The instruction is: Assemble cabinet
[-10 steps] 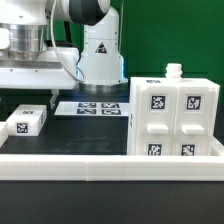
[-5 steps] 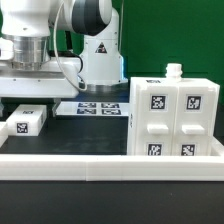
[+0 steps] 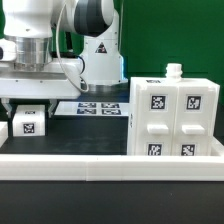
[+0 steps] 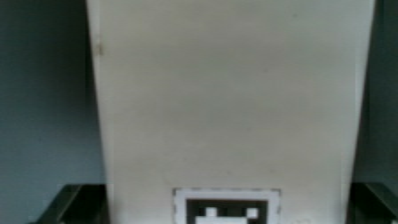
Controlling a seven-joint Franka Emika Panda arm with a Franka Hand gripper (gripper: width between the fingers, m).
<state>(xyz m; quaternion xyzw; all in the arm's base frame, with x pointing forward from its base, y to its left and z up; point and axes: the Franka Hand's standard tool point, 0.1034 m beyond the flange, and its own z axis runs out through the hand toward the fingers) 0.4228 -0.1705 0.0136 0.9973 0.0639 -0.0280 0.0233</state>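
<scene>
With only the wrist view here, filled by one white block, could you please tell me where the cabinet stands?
Observer: The cabinet stands at the exterior view's right, well apart from the block.
Operator: Thank you; is anything lying between them?
Observer: Yes, the marker board lies flat between them, further back.
Operator: And where is the claw?
Observer: The claw is closed around the block, at the exterior view's left.

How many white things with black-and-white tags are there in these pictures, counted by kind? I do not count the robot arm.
cabinet: 1
small white block: 1
marker board: 1
Total: 3
</scene>
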